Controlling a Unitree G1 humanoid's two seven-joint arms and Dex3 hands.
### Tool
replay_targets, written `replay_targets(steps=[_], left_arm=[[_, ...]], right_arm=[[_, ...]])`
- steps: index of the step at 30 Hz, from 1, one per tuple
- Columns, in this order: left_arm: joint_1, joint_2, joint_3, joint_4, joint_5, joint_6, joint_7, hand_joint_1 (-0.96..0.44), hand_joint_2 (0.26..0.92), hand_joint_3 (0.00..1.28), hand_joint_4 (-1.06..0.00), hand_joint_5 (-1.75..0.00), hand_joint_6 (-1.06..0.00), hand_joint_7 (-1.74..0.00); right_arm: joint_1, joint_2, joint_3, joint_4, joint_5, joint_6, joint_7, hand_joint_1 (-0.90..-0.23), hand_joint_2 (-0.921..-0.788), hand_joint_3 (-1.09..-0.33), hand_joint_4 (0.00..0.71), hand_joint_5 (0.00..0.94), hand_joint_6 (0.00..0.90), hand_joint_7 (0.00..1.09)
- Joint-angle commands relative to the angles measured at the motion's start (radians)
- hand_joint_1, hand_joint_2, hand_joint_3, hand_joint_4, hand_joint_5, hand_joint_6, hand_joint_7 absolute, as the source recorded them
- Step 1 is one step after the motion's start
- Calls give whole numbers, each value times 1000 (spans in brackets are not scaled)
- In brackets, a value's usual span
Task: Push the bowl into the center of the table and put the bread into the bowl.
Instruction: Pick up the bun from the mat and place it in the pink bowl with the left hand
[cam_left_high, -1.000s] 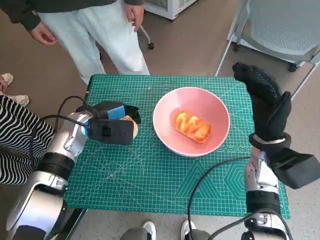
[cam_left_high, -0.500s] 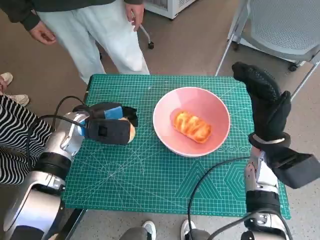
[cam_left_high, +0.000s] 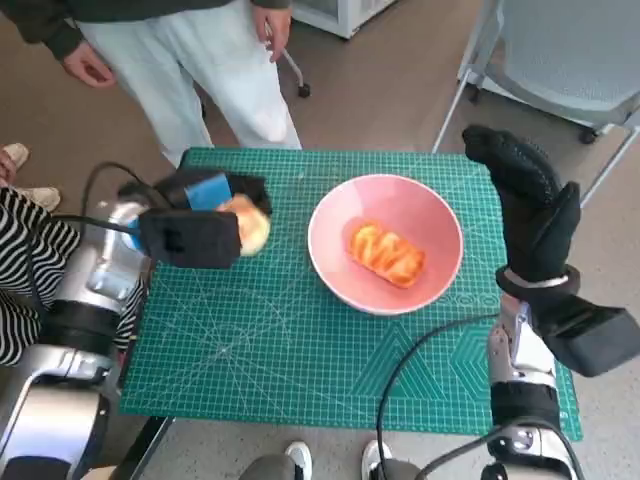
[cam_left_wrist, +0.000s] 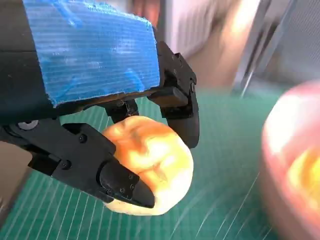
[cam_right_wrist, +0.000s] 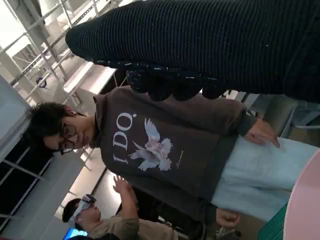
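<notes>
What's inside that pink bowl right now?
The pink bowl holds one glazed bread piece. A second bun is outside, gripped by the left hand. Whatever lies under the bread is hidden.

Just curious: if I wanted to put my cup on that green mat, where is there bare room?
The near strip of the green mat is bare. It is crowded farther back: the pink bowl there, the left hand holding bread.

table (cam_left_high: 300, 350) w/ green cutting mat | on it: pink bowl (cam_left_high: 345, 280), approx center
</notes>
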Motion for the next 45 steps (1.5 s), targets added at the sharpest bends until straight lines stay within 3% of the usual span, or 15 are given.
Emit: replay_targets(steps=[1,8,12,19,27,31,45], left_arm=[[-2,-9,43,-145,-34,31,8,2,920,56,-746,-1067,-597,-1233],[-52,-67,54,-299,-44,81,20,2,919,42,-772,-1041,-606,-1223],[-91,-122,36,-300,-32,70,51,2,918,42,-781,-1054,-601,-1205],[-151,-191,-13,-178,2,-4,112,2,919,41,-792,-1062,-593,-1190],[-173,-202,-25,-127,10,-37,131,2,920,40,-792,-1066,-591,-1186],[-252,-315,-116,56,48,-38,114,1,920,61,-749,-1123,-583,-1186],[-301,-399,-189,294,87,-108,158,0,920,86,-703,-1165,-571,-1212]], right_arm=[[19,1,-1,2,3,12,9,-638,-921,-652,184,3,-1,652],[11,-1,-6,17,3,6,9,-637,-921,-652,184,3,-1,652],[10,3,-7,18,0,5,5,-637,-921,-651,185,3,-1,653],[16,6,-4,11,-9,1,-3,-636,-921,-651,185,3,-1,654],[17,6,-5,12,-10,-1,-3,-635,-921,-651,186,3,-1,655],[30,-5,-10,6,-22,-11,-11,-619,-921,-666,186,3,-1,640],[55,-14,-17,-24,-33,-10,-31,-596,-921,-678,176,0,-1,620]])
